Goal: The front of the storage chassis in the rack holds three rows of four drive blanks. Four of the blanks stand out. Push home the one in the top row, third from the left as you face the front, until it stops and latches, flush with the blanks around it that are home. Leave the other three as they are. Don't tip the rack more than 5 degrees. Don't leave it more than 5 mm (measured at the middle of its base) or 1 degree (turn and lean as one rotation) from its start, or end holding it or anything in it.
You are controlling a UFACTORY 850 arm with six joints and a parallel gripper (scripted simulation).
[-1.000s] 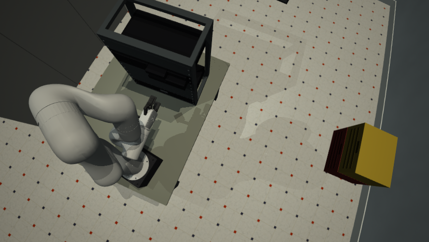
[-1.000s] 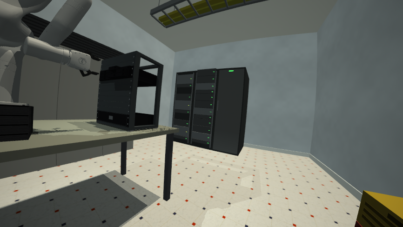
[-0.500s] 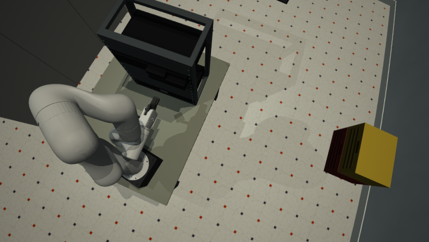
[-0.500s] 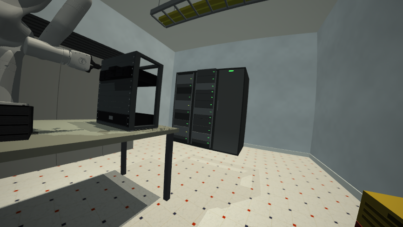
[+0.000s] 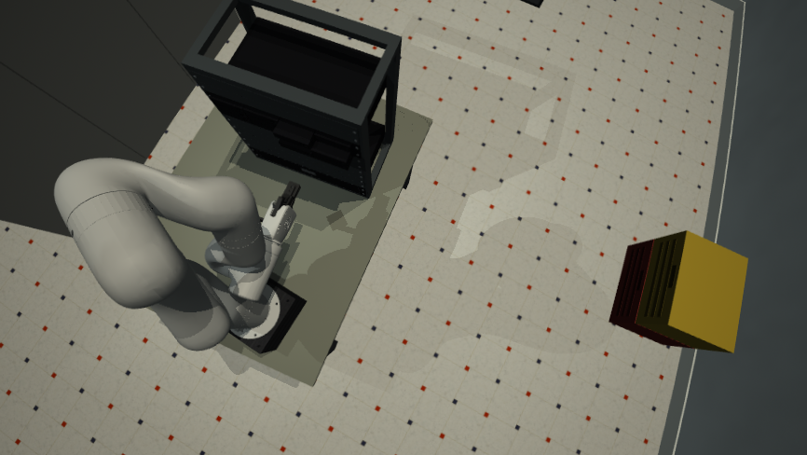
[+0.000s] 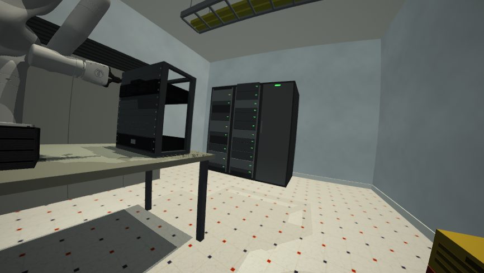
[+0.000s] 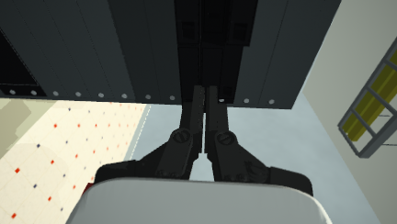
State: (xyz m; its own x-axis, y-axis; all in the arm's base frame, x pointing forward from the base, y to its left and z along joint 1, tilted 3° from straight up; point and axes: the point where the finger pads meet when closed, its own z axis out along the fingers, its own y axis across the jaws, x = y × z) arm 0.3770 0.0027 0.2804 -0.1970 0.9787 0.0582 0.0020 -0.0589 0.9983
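Observation:
The black open-frame rack [image 5: 282,96] [image 6: 159,108] stands on the table [image 5: 338,254] [image 6: 101,162]. The storage chassis [image 5: 307,141] [image 6: 140,88] sits high in its front, and some dark drive blanks [image 5: 294,132] [image 7: 204,41] stand out from it. I cannot tell the single blanks apart in the dark face. My gripper [image 5: 292,189] [image 6: 117,80] [image 7: 205,100] is shut with nothing between its fingers. Its tips point at the chassis front, a short gap before the protruding blanks. In the wrist view the view is rolled, and the rack's grey panels [image 7: 115,46] fill the top.
The arm's black base [image 5: 282,316] [image 6: 17,145] is on the same table. A yellow and red box [image 5: 705,288] [image 6: 457,250] sits on the floor to the right. Tall server cabinets [image 6: 257,128] stand at the far wall. A tray of yellow cables hangs overhead.

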